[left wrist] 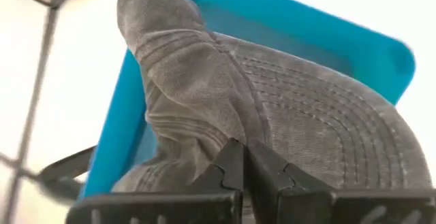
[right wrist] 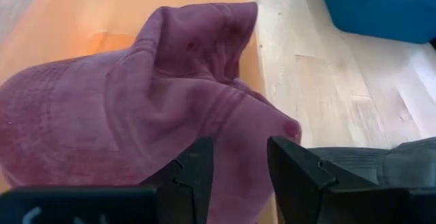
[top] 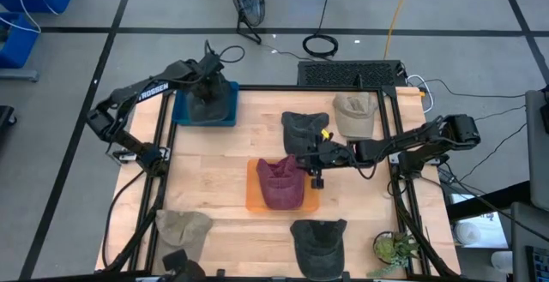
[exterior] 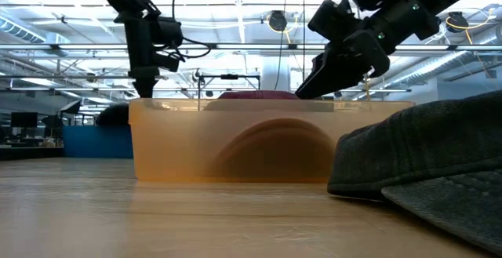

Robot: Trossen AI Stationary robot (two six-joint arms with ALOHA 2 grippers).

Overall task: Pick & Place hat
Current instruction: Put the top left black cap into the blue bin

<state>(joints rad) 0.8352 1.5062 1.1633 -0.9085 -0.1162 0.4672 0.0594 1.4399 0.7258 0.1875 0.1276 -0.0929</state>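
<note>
Across the wooden table (top: 214,158) I see my left arm folded back over the blue bin (top: 182,111) at the far left, while my right arm stretches in from the right edge toward the orange bin (top: 252,198) at centre. My left gripper (left wrist: 243,164) is pinched closed on the grey hat (left wrist: 286,108) lying in that blue bin. My right gripper (right wrist: 240,161) hangs parted and empty just above the maroon hat (right wrist: 136,101), which rests in the orange bin; bare wood lies open beside it.

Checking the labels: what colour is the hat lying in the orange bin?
Dark red, maroon hat in the orange bin; the right wrist view shows it best.
</note>
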